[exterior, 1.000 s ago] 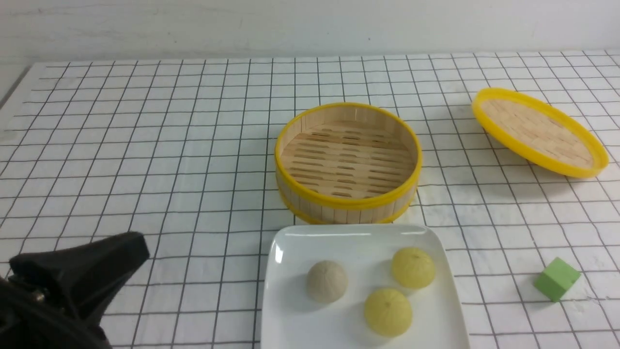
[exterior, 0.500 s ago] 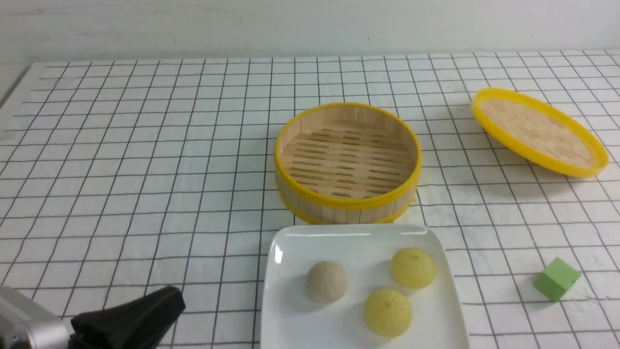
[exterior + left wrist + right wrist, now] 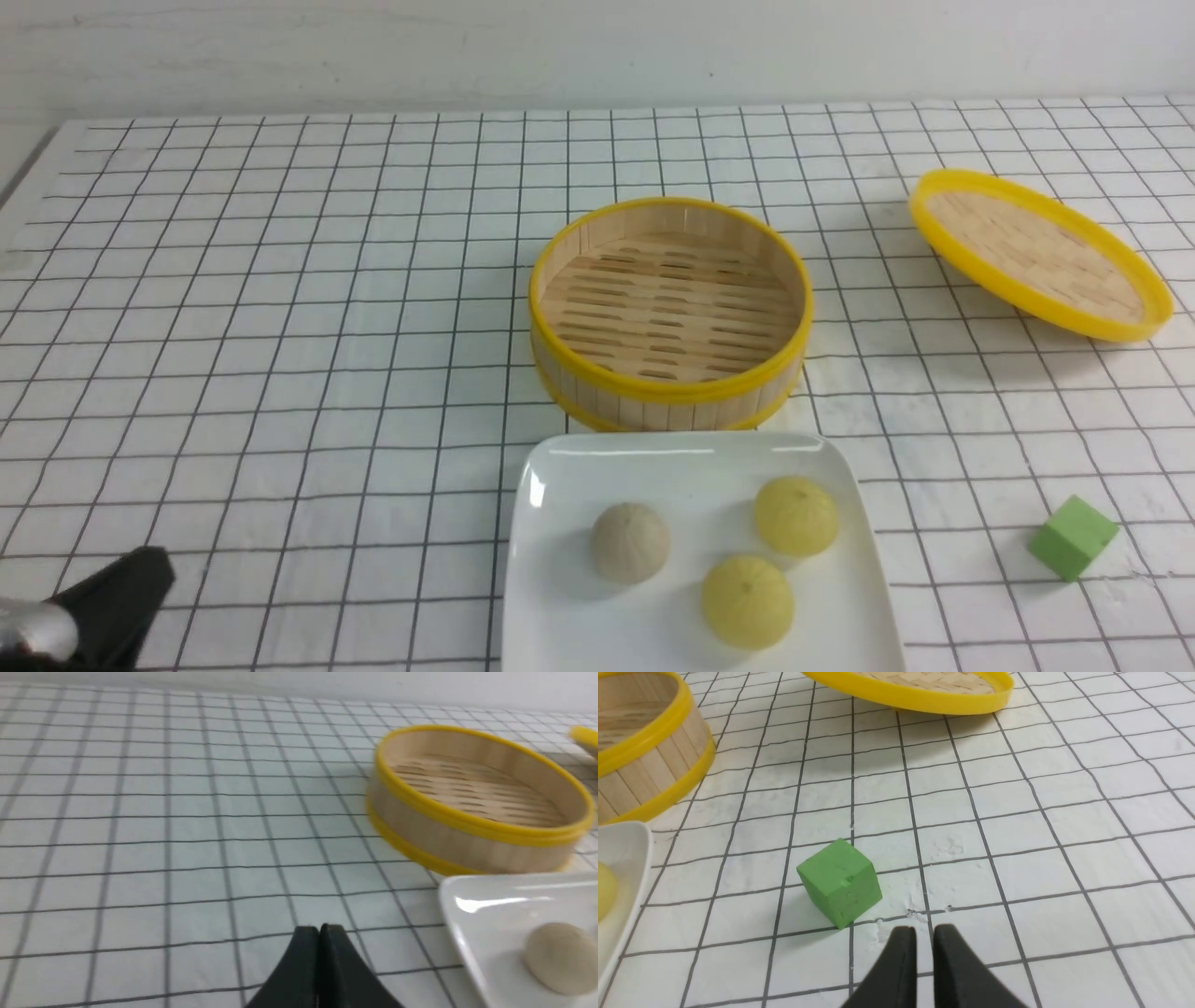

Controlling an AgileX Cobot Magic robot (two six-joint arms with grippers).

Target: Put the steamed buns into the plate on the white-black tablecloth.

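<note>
The black left end effector point(image 3: 319, 938) hovers low over the white-black tablecloth point(image 3: 280, 327), tips pressed together, empty. Just to its right, the glossy white square plate point(image 3: 560, 616) holds all three steamed buns point(image 3: 747, 600): two pale yellow, one beige. The right end effector point(image 3: 924, 940) shows a narrow gap, pinching nothing, a green cube point(image 3: 839, 882) just ahead. Beyond sit the yellow-rimmed bamboo steamer basket point(image 3: 668, 397) and its woven lid point(image 3: 1039, 253).

The plate point(image 3: 551, 597) runs off the bottom edge of the front view, so its near rim is out of sight. Down at 8 o'clock only a sliver of the left gripper point(image 3: 121, 597) pokes in. The right arm isn't in that view.
</note>
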